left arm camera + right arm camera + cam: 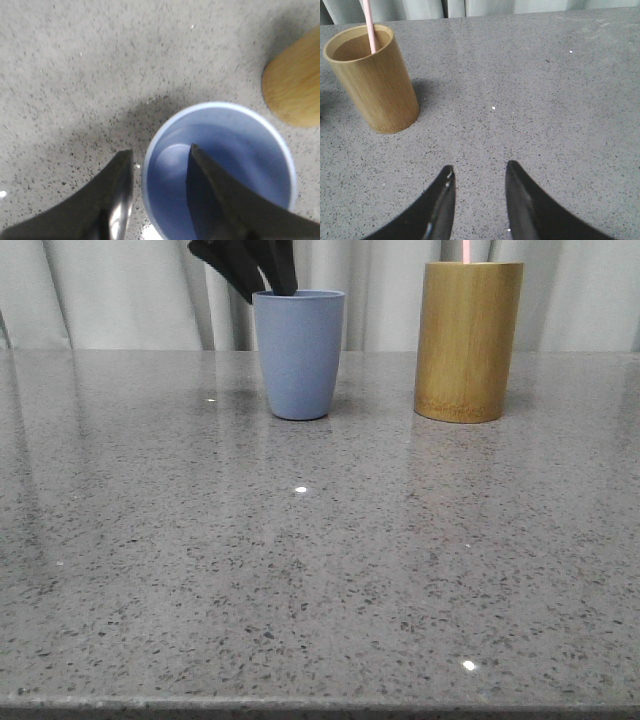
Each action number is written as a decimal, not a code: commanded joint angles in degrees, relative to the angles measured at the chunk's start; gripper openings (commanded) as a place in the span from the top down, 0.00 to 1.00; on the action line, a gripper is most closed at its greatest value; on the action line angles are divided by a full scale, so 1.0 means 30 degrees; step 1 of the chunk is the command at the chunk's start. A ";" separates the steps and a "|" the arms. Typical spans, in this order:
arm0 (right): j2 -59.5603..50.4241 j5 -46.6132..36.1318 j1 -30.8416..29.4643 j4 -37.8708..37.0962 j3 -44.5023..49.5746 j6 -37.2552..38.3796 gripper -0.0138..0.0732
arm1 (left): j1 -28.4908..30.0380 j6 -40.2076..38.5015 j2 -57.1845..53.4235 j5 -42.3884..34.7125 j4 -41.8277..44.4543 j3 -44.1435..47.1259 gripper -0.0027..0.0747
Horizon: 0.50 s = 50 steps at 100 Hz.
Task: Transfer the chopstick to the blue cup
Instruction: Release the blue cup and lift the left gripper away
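Note:
The blue cup (298,355) stands upright at the back middle of the table. Seen from the left wrist, the blue cup (240,150) looks empty inside. My left gripper (270,288) hangs at its rim, open. In the left wrist view the left gripper (161,150) straddles the cup's wall, one finger outside and one inside. A pale pink chopstick (469,250) sticks up out of the tan bamboo holder (468,340). The right wrist view shows the chopstick (369,25) leaning in that holder (375,80). My right gripper (480,166) is open over bare table, well away from the holder.
The grey speckled table (300,570) runs to a front edge at the bottom of the front view. Pale curtains (120,290) hang behind it. The bamboo holder (295,85) stands close beside the cup, to its right.

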 commanded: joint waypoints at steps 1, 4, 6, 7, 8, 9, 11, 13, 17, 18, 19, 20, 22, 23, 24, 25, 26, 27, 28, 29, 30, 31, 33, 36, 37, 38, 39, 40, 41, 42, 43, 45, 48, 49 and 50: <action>0.0098 -0.1495 -0.0126 0.0060 -0.0751 -0.0202 0.53 | -0.0119 -0.0093 -0.1102 -0.0432 -0.0313 -0.1119 0.62; 0.0098 -0.1495 -0.0126 0.0060 -0.0751 -0.0202 0.53 | -0.0076 -0.0093 -0.1102 -0.0264 -0.0313 -0.1344 0.62; 0.0098 -0.1495 -0.0126 0.0060 -0.0751 -0.0202 0.53 | -0.0076 -0.0093 -0.1102 -0.0123 -0.0313 -0.1485 0.62; 0.0098 -0.1495 -0.0126 0.0060 -0.0751 -0.0202 0.53 | -0.0076 -0.0093 -0.1102 -0.0012 -0.0313 -0.1528 0.62; 0.0098 -0.1495 -0.0126 0.0060 -0.0751 -0.0202 0.53 | -0.0076 -0.0093 -0.1102 0.0039 -0.0307 -0.1570 0.62; 0.0098 -0.1495 -0.0126 0.0060 -0.0751 -0.0202 0.53 | -0.0076 -0.0093 -0.1102 0.0083 -0.0269 -0.1645 0.62; 0.0098 -0.1495 -0.0126 0.0060 -0.0751 -0.0202 0.53 | -0.0047 -0.0093 -0.1102 0.0226 -0.0182 -0.1769 0.62; 0.0098 -0.1495 -0.0126 0.0060 -0.0751 -0.0202 0.53 | -0.0047 -0.0093 -0.1142 0.0373 -0.0063 -0.1882 0.62; 0.0098 -0.1495 -0.0126 0.0060 -0.0751 -0.0202 0.53 | -0.0047 -0.0127 -0.1176 0.0623 0.0193 -0.1940 0.62; 0.0098 -0.1495 -0.0126 0.0060 -0.0751 -0.0202 0.53 | -0.0047 -0.0186 -0.1227 0.0660 0.0323 -0.1940 0.62; 0.0098 -0.1495 -0.0126 0.0060 -0.0751 -0.0202 0.53 | -0.0047 -0.0294 -0.1233 0.0714 0.0403 -0.1940 0.62; 0.0098 -0.1495 -0.0126 0.0060 -0.0751 -0.0202 0.53 | -0.0047 -0.0294 -0.1262 0.0754 0.0587 -0.1940 0.62; 0.0098 -0.1495 -0.0126 0.0060 -0.0751 -0.0202 0.53 | -0.0007 -0.0400 -0.1312 0.0898 0.0784 -0.1940 0.62; 0.0098 -0.1495 -0.0126 0.0060 -0.0751 -0.0202 0.53 | 0.0031 -0.0538 -0.1328 0.0971 0.0986 -0.1940 0.62; 0.0098 -0.1495 -0.0126 0.0060 -0.0751 -0.0202 0.53 | 0.0037 -0.0624 -0.1365 0.1104 0.1085 -0.1940 0.62; 0.0098 -0.1495 -0.0126 0.0060 -0.0751 -0.0202 0.53 | 0.0084 -0.0767 -0.1414 0.1176 0.1253 -0.1940 0.62; 0.0098 -0.1495 -0.0126 0.0060 -0.0751 -0.0202 0.53 | 0.0093 -0.0885 -0.1464 0.1319 0.1379 -0.1940 0.62; 0.0098 -0.1495 -0.0126 0.0060 -0.0751 -0.0202 0.53 | 0.0135 -0.0963 -0.1459 0.1376 0.1439 -0.1940 0.62; 0.0098 -0.1495 -0.0126 0.0060 -0.0751 -0.0202 0.53 | 0.0144 -0.1030 -0.1508 0.1523 0.1500 -0.1940 0.62; 0.0098 -0.1495 -0.0126 0.0060 -0.0751 -0.0202 0.53 | 0.0172 -0.1097 -0.1548 0.1592 0.1556 -0.1940 0.62; 0.0098 -0.1495 -0.0126 0.0060 -0.0751 -0.0202 0.53 | 0.0255 -0.1201 -0.1542 0.1654 0.1671 -0.1940 0.62; 0.0098 -0.1495 -0.0126 0.0060 -0.0751 -0.0202 0.53 | 0.0298 -0.1237 -0.1598 0.1773 0.1714 -0.1940 0.62; 0.0098 -0.1477 -0.0126 0.0060 -0.0751 -0.0202 0.53 | 0.0411 -0.1271 -0.1657 0.1943 0.1783 -0.1940 0.62; 0.0098 -0.1457 -0.0126 0.0060 -0.0751 -0.0202 0.53 | 0.0573 -0.1271 -0.1835 0.2131 0.1826 -0.1940 0.62; 0.0098 -0.1457 -0.0126 0.0060 -0.0751 -0.0202 0.53 | 0.0663 -0.1271 -0.1871 0.2169 0.1826 -0.1940 0.62; 0.0098 -0.1457 -0.0126 0.0060 -0.0751 -0.0202 0.53 | 0.0762 -0.1271 -0.1910 0.2275 0.1826 -0.1940 0.62; 0.0098 -0.1457 -0.0126 0.0060 -0.0751 -0.0202 0.53 | 0.0811 -0.1271 -0.1970 0.2254 0.1826 -0.1940 0.62; 0.0098 -0.1457 -0.0126 0.0060 -0.0751 -0.0202 0.53 | 0.0860 -0.1271 -0.2004 0.2342 0.1826 -0.1940 0.62; 0.0098 -0.1457 -0.0126 0.0060 -0.0751 -0.0202 0.53 | 0.0958 -0.1271 -0.2079 0.2343 0.1826 -0.1940 0.62; 0.0098 -0.1457 -0.0126 0.0060 -0.0751 -0.0202 0.53 | 0.1008 -0.1271 -0.2120 0.2389 0.1826 -0.1940 0.62; 0.0098 -0.1457 -0.0126 0.0060 -0.0751 -0.0202 0.53 | 0.1057 -0.1271 -0.2208 0.2389 0.1826 -0.1940 0.62; 0.0098 -0.1457 -0.0126 0.0060 -0.0751 -0.0202 0.53 | 0.1202 -0.1271 -0.2307 0.2475 0.1826 -0.1940 0.62; 0.0098 -0.1457 -0.0126 0.0060 -0.0751 -0.0202 0.53 | 0.1461 -0.1271 -0.2503 0.2560 0.1826 -0.1940 0.62; 0.0098 -0.1457 -0.0126 0.0060 -0.0751 -0.0202 0.53 | 0.1508 -0.1271 -0.2553 0.2604 0.1826 -0.1940 0.62; 0.0098 -0.1485 -0.0126 0.0060 -0.0751 -0.0202 0.53 | 0.1556 -0.1271 -0.2651 0.2597 0.1826 -0.1940 0.62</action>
